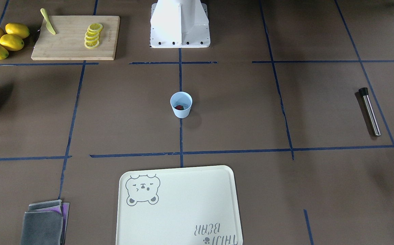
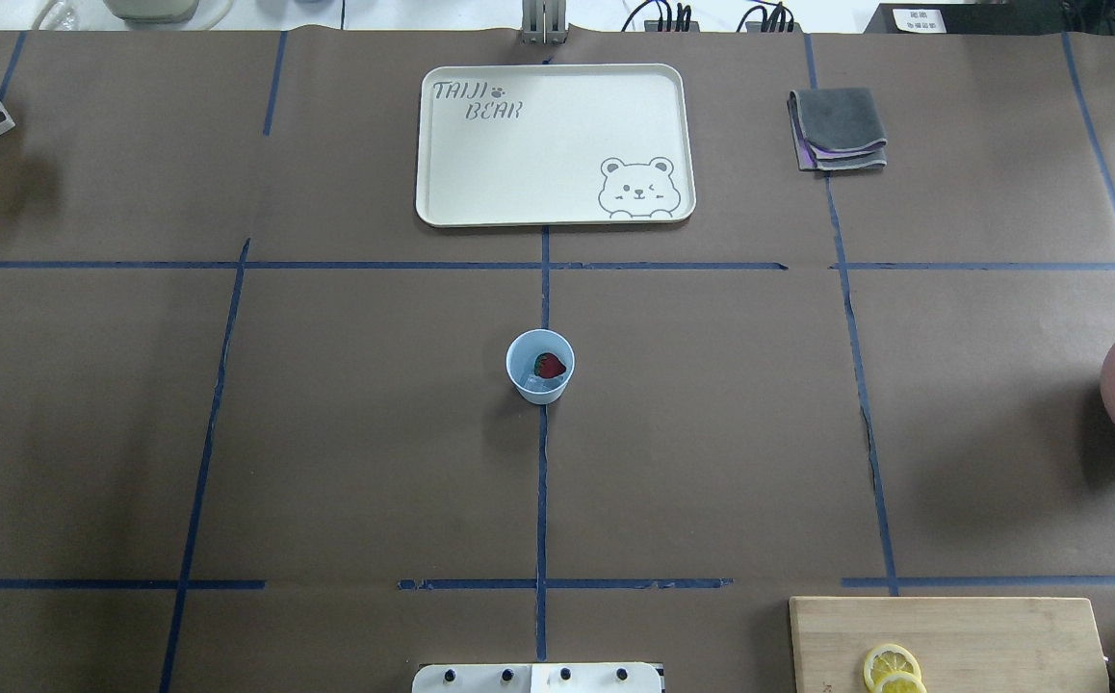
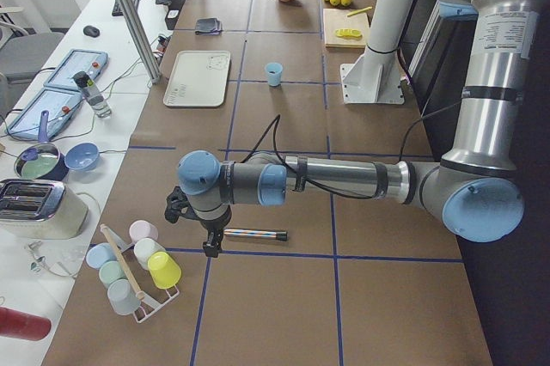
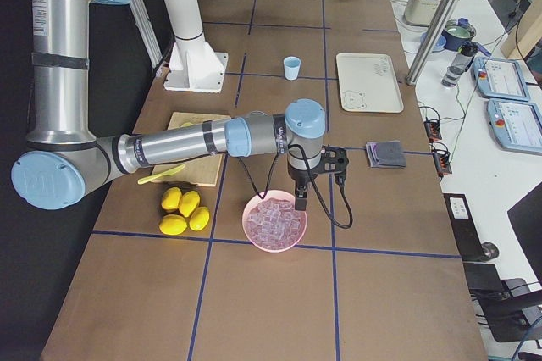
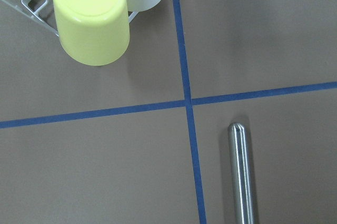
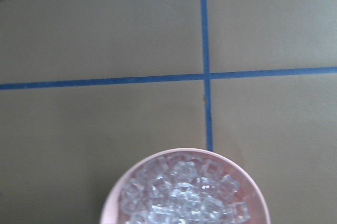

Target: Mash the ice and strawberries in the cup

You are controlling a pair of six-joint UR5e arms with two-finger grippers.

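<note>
Centrally, a small pale blue plastic cup [image 2: 539, 366] stands upright on the middle blue tape line, mouth up, its axis vertical. Inside lie a small red strawberry piece [image 2: 549, 365] and a few clear, whitish ice chunks [image 2: 534, 384]. Bare brown paper surrounds the cup on every side. The cream rectangular bear-print tray [image 2: 480, 173] lies well beyond it, and the white robot base [image 1: 180, 25] is well apart on the near side.

A slim steel rod with a black cap [image 1: 369, 111] lies flat towards the table's end on the robot's left. Its long axis runs roughly towards the robot, capped end nearer the base.

The left gripper [image 3: 210, 248] hangs fingers-down by the rod's plain rounded end, near a wire rack of pastel cups [image 3: 137, 271]. Its jaws stand wide open.

The right gripper [image 4: 300, 202] hangs above a round pink bowl [image 4: 254, 234] heaped with ice cubes at the opposite end, beside four yellow lemons [image 4: 185, 210]. Its jaws are likewise wide open.
</note>
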